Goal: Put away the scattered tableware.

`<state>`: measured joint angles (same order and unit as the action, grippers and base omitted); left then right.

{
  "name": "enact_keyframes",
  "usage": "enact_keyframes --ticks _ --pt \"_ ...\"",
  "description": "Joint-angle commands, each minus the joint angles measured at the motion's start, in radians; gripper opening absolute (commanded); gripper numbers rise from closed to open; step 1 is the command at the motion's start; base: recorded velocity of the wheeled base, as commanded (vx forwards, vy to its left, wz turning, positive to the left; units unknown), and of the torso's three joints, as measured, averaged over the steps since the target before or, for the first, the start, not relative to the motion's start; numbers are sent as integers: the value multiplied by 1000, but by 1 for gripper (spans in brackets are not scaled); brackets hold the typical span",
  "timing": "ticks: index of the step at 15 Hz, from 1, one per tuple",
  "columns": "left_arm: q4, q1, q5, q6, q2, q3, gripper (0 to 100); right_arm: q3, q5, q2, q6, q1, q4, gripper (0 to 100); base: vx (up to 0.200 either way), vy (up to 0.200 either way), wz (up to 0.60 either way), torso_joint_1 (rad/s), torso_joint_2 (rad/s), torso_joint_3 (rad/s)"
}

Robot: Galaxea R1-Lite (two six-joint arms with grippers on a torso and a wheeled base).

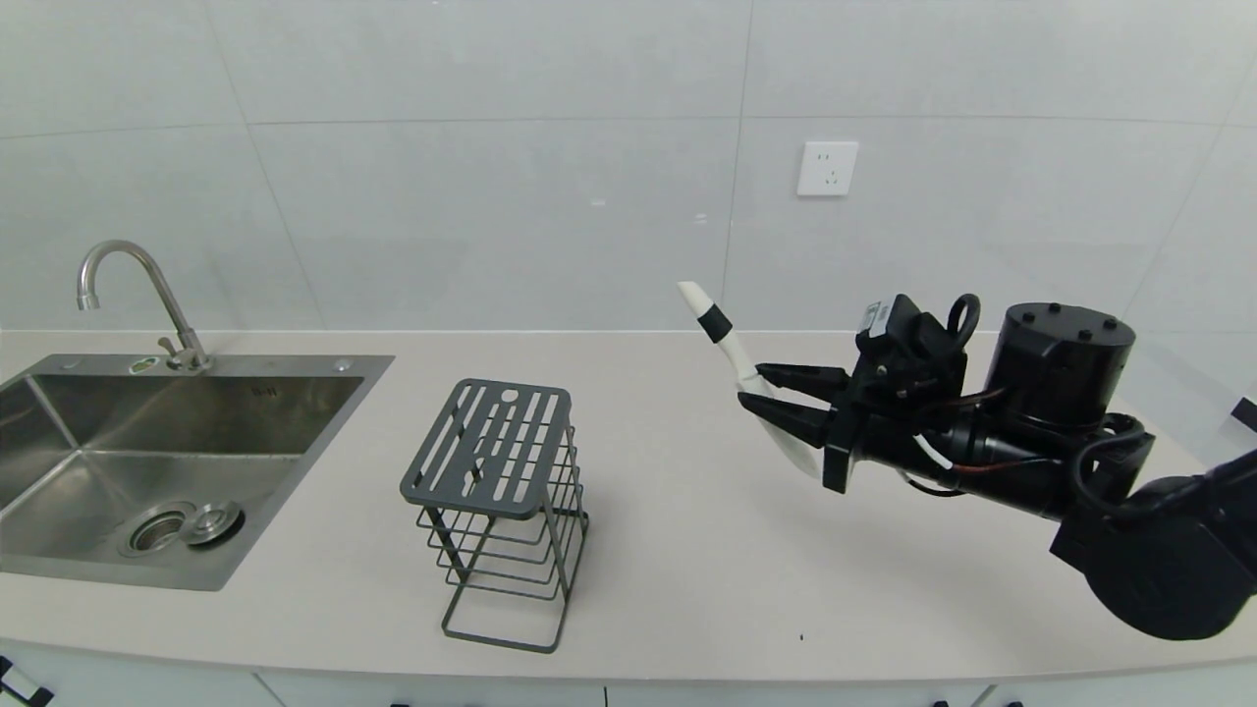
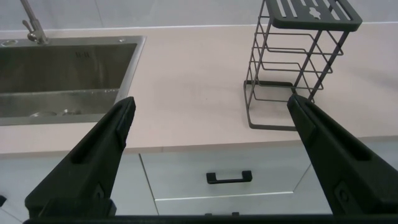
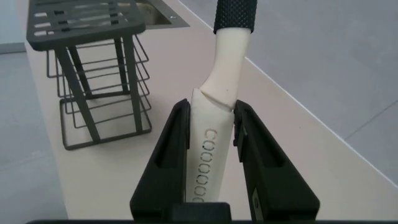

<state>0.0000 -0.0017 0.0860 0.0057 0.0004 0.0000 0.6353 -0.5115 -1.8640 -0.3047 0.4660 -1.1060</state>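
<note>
Right gripper [image 1: 754, 386] of mine is clamped on a white utensil [image 1: 732, 349], its two dark fingers pressing the flat middle section from either side. In the right wrist view the same gripper [image 3: 211, 109] pinches the utensil [image 3: 224, 68] just below where the cream shaft narrows, and a row of small round marks runs along the flat part between the fingers. A black textured band wraps the shaft farther out.

From the head view, the utensil slants: its banded end points up and toward the tiled wall, its broader end drops down past my fingers toward the counter [image 1: 687, 550]. That lower end hangs clear of the surface.

Left of the utensil and well apart from it stands a dark wire rack [image 1: 488, 447] with a slotted top plate, upright on the counter near its front edge. The right wrist view shows the rack [image 3: 87, 18] to the left of the utensil.

My left gripper [image 2: 210, 102] has its fingers spread wide with nothing between them. It is held up in front of the counter edge, with the rack [image 2: 311, 12] ahead and a cabinet drawer handle [image 2: 229, 178] below the counter.

A steel sink [image 1: 295, 363] with a curved faucet [image 1: 172, 309] occupies the counter's left end, and a white wall socket [image 1: 827, 168] sits on the tiles above my right arm.
</note>
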Motion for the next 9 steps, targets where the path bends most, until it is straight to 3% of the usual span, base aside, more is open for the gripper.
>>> enact_keyframes --ticks 1,5,9 --pt "0 0 0 0 0 0 100 9 -1 3 1 14 0 0 0 0 0 0 0 0" --pt "0 0 0 0 0 0 100 43 -1 -14 4 43 0 0 0 0 0 0 0 0" --pt "0 0 0 0 0 0 100 -16 -1 -9 -1 34 -2 0 0 0 0 0 0 0"
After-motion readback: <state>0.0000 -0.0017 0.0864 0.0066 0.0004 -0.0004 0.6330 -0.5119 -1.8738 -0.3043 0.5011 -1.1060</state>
